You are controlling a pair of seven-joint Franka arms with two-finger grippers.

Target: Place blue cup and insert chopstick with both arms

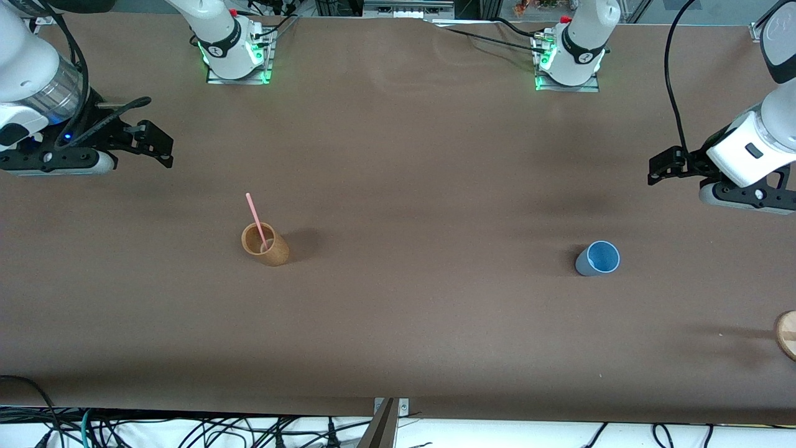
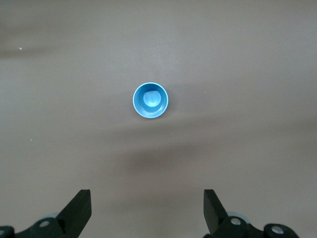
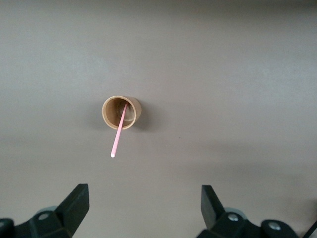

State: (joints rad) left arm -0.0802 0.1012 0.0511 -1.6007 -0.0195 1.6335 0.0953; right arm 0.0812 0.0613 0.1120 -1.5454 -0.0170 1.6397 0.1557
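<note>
The blue cup [image 1: 597, 258] stands upright and empty on the brown table toward the left arm's end; it also shows in the left wrist view [image 2: 150, 100]. The pink chopstick [image 1: 255, 219] leans inside a tan cup [image 1: 265, 244] toward the right arm's end; the right wrist view shows both the chopstick [image 3: 119, 135] and the tan cup [image 3: 121, 112]. My left gripper [image 1: 654, 169] hangs open and empty above the table, apart from the blue cup, seen in its own view [image 2: 147, 208]. My right gripper [image 1: 163, 148] hangs open and empty, apart from the tan cup, seen in its own view [image 3: 143, 206].
A round wooden disc [image 1: 787, 335] lies at the table's edge at the left arm's end, nearer to the front camera than the blue cup. The arm bases [image 1: 233, 50] [image 1: 569, 59] stand along the table edge farthest from the front camera.
</note>
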